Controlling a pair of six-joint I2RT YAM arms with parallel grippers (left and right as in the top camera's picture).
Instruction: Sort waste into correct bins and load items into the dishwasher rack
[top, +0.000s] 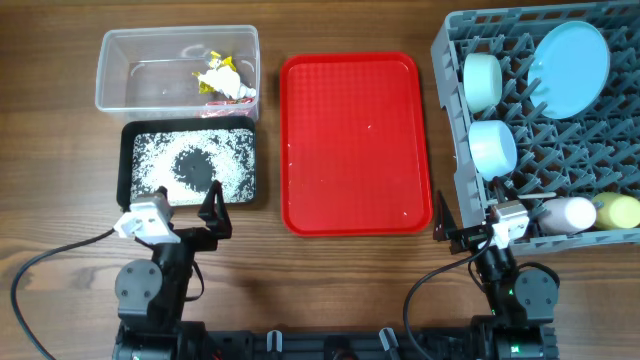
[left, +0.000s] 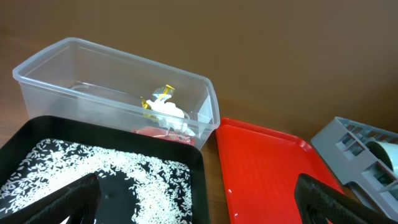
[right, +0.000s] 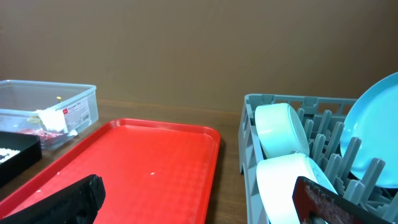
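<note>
The left pincer (top: 185, 208) and right pincer (top: 472, 225) both gape wide and hold nothing. Just ahead of the left one, the black tray (top: 128, 165) keeps the rice (top: 235, 160). The tub (top: 120, 60) beyond takes the wrappers (top: 215, 78), so the waste stays sorted. Beside the right one, the rack (top: 600, 150) props the plate (top: 570, 68), bowls (top: 482, 80) and cups (top: 567, 213) between pegs. The spoon is possibly there, too small to tell.
</note>
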